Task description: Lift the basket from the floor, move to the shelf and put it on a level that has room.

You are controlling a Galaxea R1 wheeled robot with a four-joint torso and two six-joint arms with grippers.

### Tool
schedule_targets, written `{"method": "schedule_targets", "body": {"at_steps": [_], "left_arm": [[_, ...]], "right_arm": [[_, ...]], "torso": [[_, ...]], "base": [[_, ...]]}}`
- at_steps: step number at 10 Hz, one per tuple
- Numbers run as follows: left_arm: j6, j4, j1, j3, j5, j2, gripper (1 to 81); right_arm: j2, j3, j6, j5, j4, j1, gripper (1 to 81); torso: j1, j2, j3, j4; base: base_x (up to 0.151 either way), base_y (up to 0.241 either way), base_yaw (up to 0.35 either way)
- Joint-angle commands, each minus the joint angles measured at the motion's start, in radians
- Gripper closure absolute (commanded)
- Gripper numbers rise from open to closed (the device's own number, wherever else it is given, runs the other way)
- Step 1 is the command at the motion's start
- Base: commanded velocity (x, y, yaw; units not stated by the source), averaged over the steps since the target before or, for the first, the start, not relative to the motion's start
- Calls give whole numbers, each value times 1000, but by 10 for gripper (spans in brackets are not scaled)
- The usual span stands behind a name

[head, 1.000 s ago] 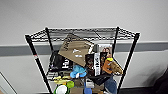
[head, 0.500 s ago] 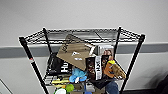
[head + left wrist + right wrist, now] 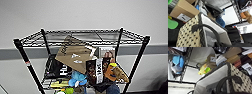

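The shelf (image 3: 29,67) is a black wire rack right in front of me. Its top level (image 3: 82,36) is a bare wire grid; the tier below is crammed. In the left wrist view the checkered basket (image 3: 188,36) hangs close against the rack's lower tiers. Its black loop handle (image 3: 209,26) arcs into my left gripper (image 3: 220,44), which is shut on it. The right wrist view has the basket's other side (image 3: 243,83), pale lining facing the camera. That handle (image 3: 226,79) runs into my right gripper (image 3: 218,92), also shut on it.
A tilted cardboard box (image 3: 75,57), a blue plush (image 3: 77,78) and a brown toy (image 3: 118,72) crowd the second tier. Cardboard boxes (image 3: 184,9) and a green item (image 3: 172,24) sit beside the basket. A rack post (image 3: 186,60) stands close. A grey wall (image 3: 82,15) is behind.
The whole head view has shifted: the rack now spreads wider across it, so the camera has come closer. The things on the shelf keep their places.
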Motion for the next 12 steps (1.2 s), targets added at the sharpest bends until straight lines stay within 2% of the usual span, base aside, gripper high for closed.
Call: {"method": "schedule_targets", "body": {"at_steps": [1, 3, 8, 12], "left_arm": [[-3, 24, -99, 70, -1, -31, 811], [-3, 24, -99, 70, -1, -31, 811], [-3, 24, -99, 81, -2, -40, 811], [-3, 49, -114, 186, -10, -106, 811]], "right_arm": [[-27, 72, 1, -21, -47, 104, 811], [-27, 72, 1, -21, -49, 104, 811], [-36, 90, 1, -23, -50, 107, 811], [-104, 206, -2, -21, -58, 142, 811]], "torso": [[0, 0, 0, 0], [0, 0, 0, 0], [0, 0, 0, 0], [0, 0, 0, 0]], "base": [[82, 0, 0], [73, 0, 0], [0, 0, 0], [0, 0, 0]]}}
